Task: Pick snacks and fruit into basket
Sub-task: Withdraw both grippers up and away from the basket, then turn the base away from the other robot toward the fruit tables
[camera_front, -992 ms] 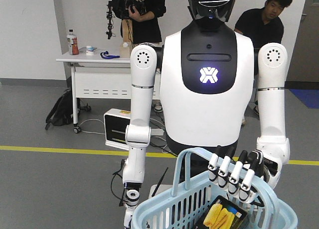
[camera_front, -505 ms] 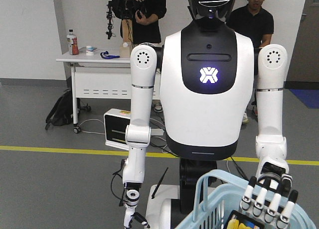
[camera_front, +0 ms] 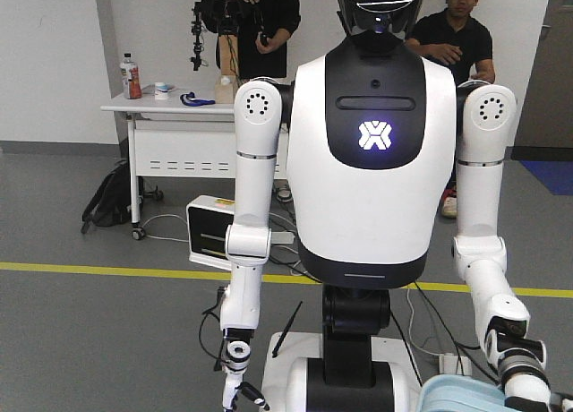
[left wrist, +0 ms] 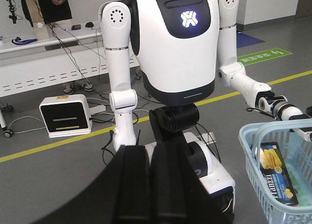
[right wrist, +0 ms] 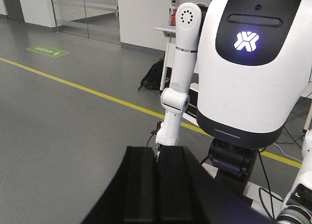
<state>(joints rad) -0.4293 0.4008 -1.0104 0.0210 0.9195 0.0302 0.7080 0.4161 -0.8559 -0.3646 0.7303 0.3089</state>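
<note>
Basket [camera_front: 473,396] shows only as a blue rim at the bottom right of the front view, beside the humanoid's [camera_front: 372,179] lowered forearm. From my left wrist I see it at the right edge, cookie box [left wrist: 275,173] lying inside; my left fingers [left wrist: 131,185] are pressed together, empty. From the right wrist, my right fingers [right wrist: 141,185] are likewise closed on nothing.

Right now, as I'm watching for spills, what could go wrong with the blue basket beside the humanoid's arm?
1. The light blue plastic lattice basket sits at the very edge of the left wrist view. The white humanoid robot's hold on it is cut off, so a slip or swing might go unseen.
2. The black oblong cookie box lies loose and slanted inside, so it could slide if the basket tips.
</note>
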